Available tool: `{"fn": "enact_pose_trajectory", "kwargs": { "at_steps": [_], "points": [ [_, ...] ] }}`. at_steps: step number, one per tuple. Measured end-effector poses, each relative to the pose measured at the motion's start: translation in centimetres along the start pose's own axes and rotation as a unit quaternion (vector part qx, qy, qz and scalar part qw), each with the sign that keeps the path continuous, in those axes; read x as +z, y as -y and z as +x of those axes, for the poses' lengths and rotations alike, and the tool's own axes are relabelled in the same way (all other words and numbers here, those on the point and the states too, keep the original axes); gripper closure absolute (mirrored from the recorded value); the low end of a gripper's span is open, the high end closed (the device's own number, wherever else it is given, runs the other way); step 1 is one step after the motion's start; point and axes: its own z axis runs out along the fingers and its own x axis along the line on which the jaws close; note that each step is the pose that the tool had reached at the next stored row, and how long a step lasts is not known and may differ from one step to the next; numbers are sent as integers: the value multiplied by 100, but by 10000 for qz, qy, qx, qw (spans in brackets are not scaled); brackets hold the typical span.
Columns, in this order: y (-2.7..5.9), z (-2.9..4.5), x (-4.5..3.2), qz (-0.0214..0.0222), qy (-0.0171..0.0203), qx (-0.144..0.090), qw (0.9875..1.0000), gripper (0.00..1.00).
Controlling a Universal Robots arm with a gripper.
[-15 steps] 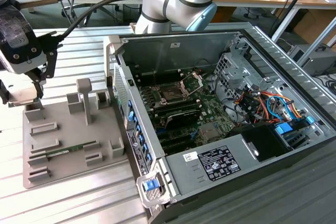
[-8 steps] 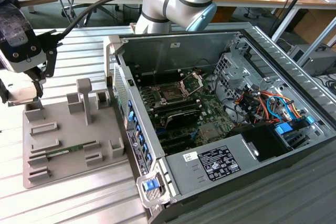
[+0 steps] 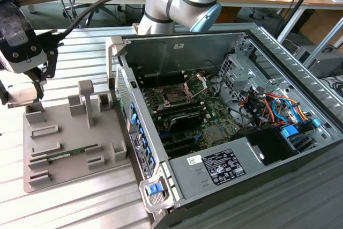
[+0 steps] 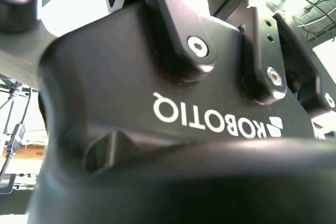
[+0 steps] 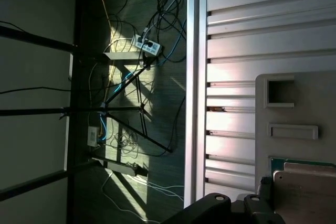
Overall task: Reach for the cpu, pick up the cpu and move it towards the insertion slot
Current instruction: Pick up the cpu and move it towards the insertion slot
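Legend: exterior view read from 9 o'clock across to 3 o'clock, as I watch it from the remote station.
End effector [image 3: 22, 94]: at the 9 o'clock edge of the exterior view, hanging low over the far corner of the grey tray [image 3: 64, 143]. Its black housing sits close to the lens in the second wrist view.
End effector state: clenched on the cpu.
Cpu [image 5: 307, 184]: in the first wrist view, a pale-topped flat square at the tray's corner, just beside the end effector's dark body. It is lifted clear of the tray.
Tray contents: a long green memory stick [image 3: 72, 153] lies in a recess toward 6 o'clock, apart from the end effector.
Tabletop [image 3: 80, 202]: slatted metal, carrying the tray and, at 3 o'clock of it, the open computer case [image 3: 182, 46].
Insertion slot [image 3: 174, 97]: dark square socket on the board near the frame's centre, its clamp frame [image 3: 196, 81] raised and nothing seated in it.
Progress: I judge the reach complete, since the end effector is at the cpu. The pick-up is done. The transfer is undone, with the cpu well apart from the slot.
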Motion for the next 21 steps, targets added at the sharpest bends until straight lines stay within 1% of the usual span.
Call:
{"fn": "enact_pose_trajectory", "kwargs": {
  "at_steps": [15, 19, 21],
  "points": [
    [0, 0, -57, -6, 0, 0, 10000, 45],
    [0, 0, -105, -6, 1, 0, 10000, 45],
    [-1, 0, -116, -6, 1, 0, 10000, 45]
  ]
}}
